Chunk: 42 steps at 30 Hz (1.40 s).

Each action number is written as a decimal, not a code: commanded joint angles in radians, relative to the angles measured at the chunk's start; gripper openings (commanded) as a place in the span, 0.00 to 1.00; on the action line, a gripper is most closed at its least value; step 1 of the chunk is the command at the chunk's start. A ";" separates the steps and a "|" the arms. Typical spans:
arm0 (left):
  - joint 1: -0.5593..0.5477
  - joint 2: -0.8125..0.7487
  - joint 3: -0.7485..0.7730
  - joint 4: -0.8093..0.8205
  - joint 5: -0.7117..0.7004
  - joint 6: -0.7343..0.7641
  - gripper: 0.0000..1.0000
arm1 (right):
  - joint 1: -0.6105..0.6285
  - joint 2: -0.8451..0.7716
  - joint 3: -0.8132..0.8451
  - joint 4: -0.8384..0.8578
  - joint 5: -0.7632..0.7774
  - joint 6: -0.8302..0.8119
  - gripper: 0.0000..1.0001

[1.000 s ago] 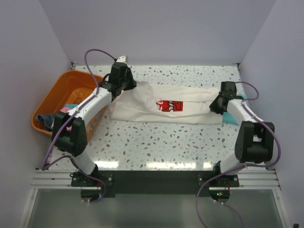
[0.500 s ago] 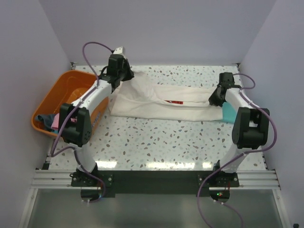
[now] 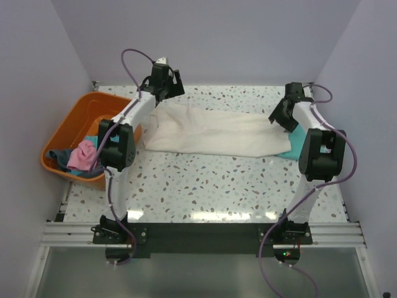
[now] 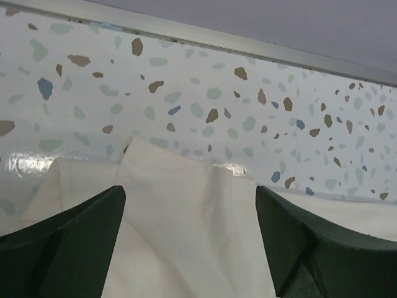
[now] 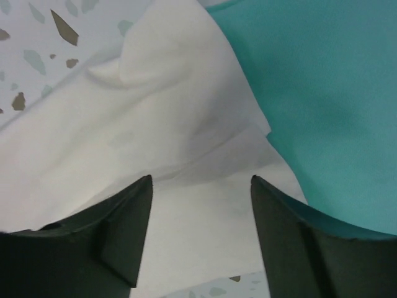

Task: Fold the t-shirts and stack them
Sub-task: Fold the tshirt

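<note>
- The cream-white t-shirt [image 3: 211, 131] lies on the far half of the counter [image 3: 205, 180]. It is a long band that runs from near the far left corner almost to the right edge.
- From above it is plain pale cloth with a few soft creases. No print shows on the side that faces up.
- The teal-green t-shirt [image 3: 300, 148] lies flat by the right edge. The right end of the cream one rests on top of part of it.
- The left fingers [image 3: 166, 87] hang over the left end of the cream shirt, near the far left corner. They are spread wide and hold nothing. The cloth lies loose under them.
- The right fingers [image 3: 284, 115] hang over the right end, where cream cloth meets teal cloth. They are spread apart too and hold nothing.
- Both shirts look soft, light and floppy. I think they will droop when lifted and may slide on the shiny counter.
- The best place to pinch looks like a corner or a folded edge. A pinch in the middle would likely bunch the cloth up.
- At the right end a pinch could catch the teal shirt as well, so that needs care.
- The cream shirt is long, so both ends should probably go up together.
- An orange basket [image 3: 74, 121] at the left edge holds pink and blue cloth.
</note>
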<state>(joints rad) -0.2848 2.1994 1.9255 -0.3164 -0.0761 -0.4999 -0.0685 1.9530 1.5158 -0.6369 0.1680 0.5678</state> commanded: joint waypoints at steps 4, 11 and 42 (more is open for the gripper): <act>0.015 -0.127 -0.034 -0.035 -0.047 -0.032 1.00 | -0.001 -0.051 0.106 -0.055 0.079 -0.026 0.89; -0.025 -0.256 -0.238 0.005 0.061 -0.065 1.00 | 0.035 -0.144 -0.035 0.046 -0.059 -0.106 0.99; -0.065 0.328 0.152 -0.095 0.142 -0.111 1.00 | 0.733 -0.331 -0.828 0.407 -0.208 0.377 0.99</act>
<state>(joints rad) -0.3553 2.3989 1.9675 -0.3660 -0.0090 -0.6395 0.5220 1.5967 0.8341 -0.2131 0.0906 0.6895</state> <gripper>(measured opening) 0.997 0.985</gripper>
